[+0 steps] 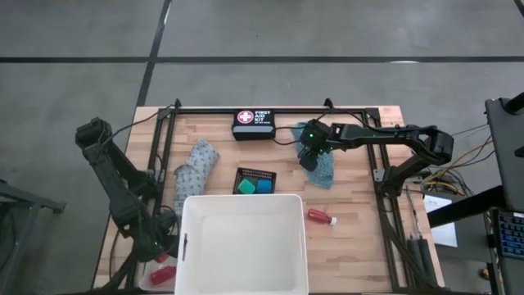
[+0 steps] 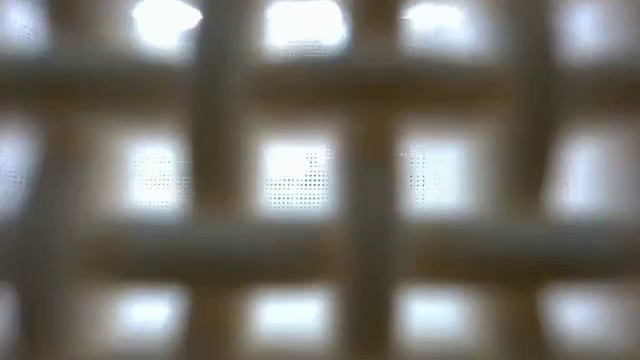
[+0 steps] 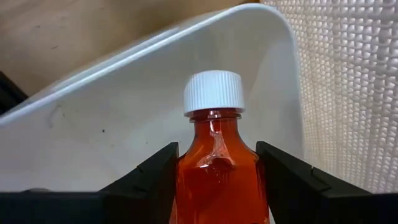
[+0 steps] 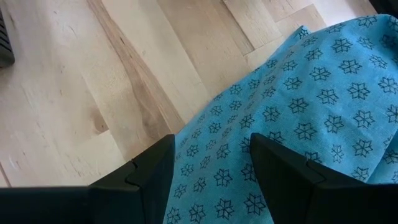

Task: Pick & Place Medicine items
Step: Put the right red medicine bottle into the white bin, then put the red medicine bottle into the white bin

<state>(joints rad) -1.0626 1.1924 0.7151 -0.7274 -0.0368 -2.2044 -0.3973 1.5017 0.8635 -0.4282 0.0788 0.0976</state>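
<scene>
You get even, soft overhead light in the high view, with faint shadows on the wooden table (image 1: 360, 205). Your low view is wholly out of focus: a pale lattice with bright patches behind it. In your left wrist view, glare streaks the red bottle (image 3: 217, 168). Your right wrist view is sharp on the teal cloth (image 4: 323, 99).
</scene>
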